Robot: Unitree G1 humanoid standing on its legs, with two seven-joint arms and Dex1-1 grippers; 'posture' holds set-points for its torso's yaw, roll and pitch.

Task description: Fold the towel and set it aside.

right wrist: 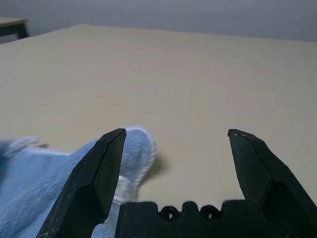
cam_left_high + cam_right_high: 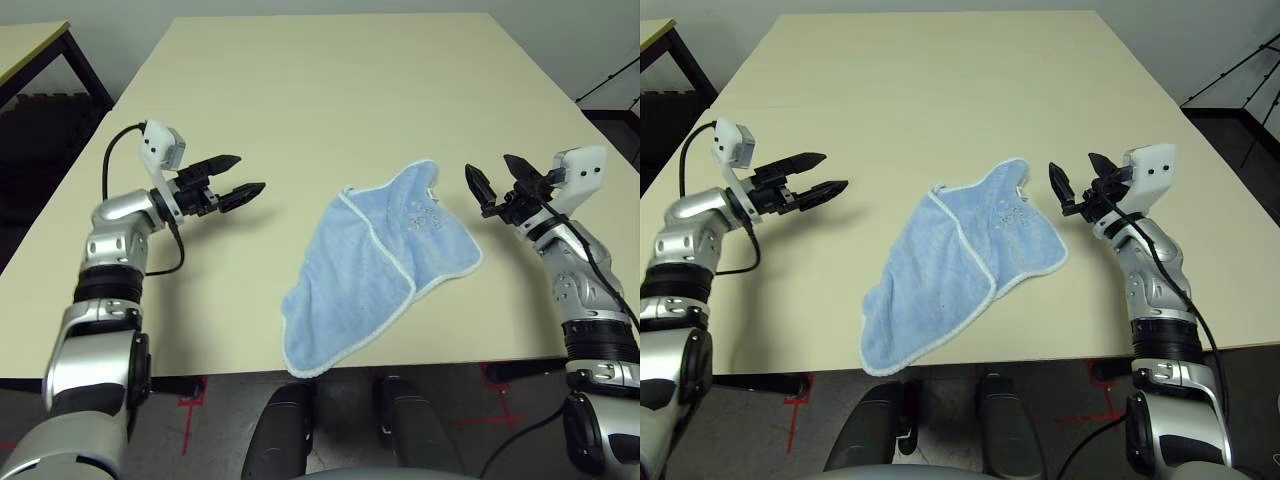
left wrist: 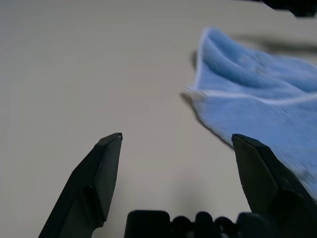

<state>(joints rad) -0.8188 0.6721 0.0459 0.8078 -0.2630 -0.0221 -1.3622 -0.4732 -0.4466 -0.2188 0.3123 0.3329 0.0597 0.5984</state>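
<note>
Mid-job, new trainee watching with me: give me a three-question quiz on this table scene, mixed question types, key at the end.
1. True or false: the light blue terry cloth towel lies flat and fully spread on the beige table.
2. Which gripper holds the towel? A) left gripper B) right gripper C) neither
3. Fill in: one towel corner hangs over the table's ____ edge.

Key
1. False: it is loosely folded over itself, hem showing across the middle.
2. C: both stand open, apart from the cloth, one on each side.
3. Near, the robot's side.
</note>
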